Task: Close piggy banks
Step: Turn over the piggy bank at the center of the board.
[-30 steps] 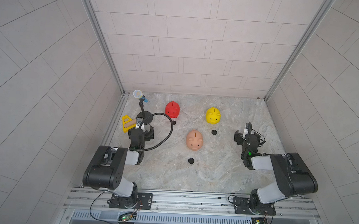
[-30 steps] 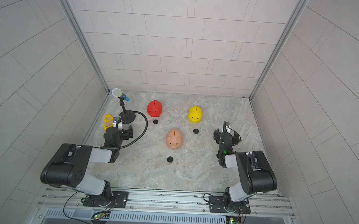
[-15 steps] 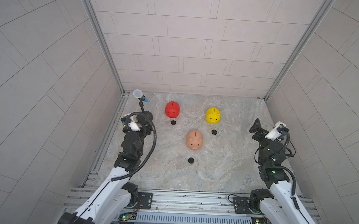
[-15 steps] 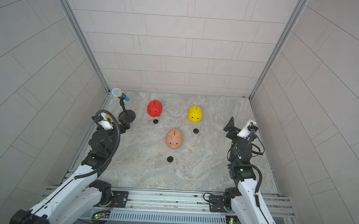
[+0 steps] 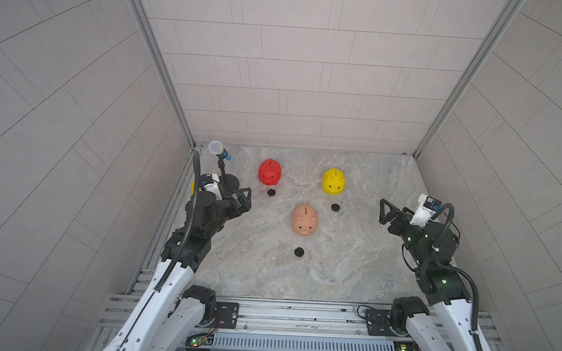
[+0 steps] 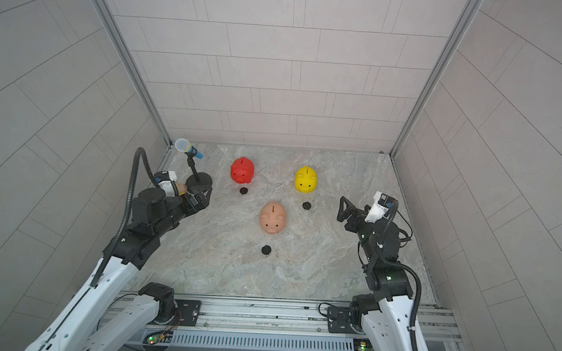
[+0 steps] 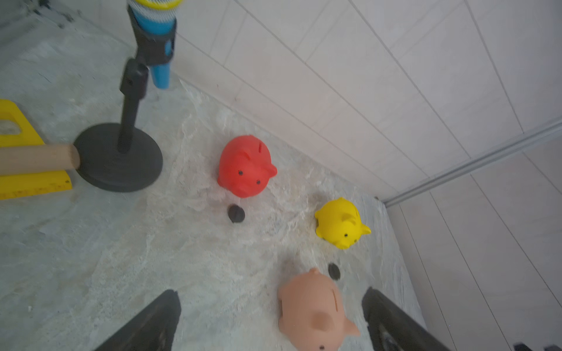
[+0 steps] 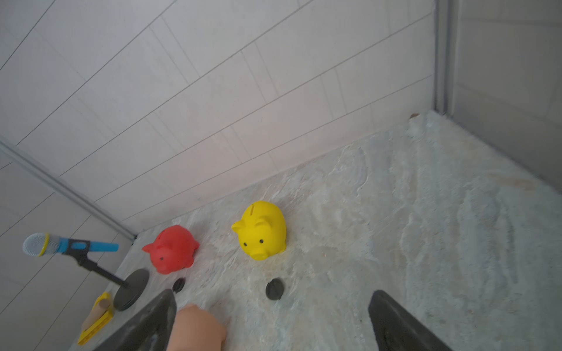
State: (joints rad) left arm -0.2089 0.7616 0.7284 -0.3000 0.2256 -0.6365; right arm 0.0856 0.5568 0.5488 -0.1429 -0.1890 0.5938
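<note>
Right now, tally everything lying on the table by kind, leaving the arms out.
Piggy banks: 3 (red pig, yellow pig, peach pig)
Black round plugs: 3
Toy microphone on stand: 1
Yellow triangle with wooden rod: 1
Total: 8

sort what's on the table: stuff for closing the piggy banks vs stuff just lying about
For the job: red piggy bank, yellow piggy bank, peach piggy bank, three black round plugs.
Lying about: toy microphone on its stand, yellow triangular toy with wooden peg.
</note>
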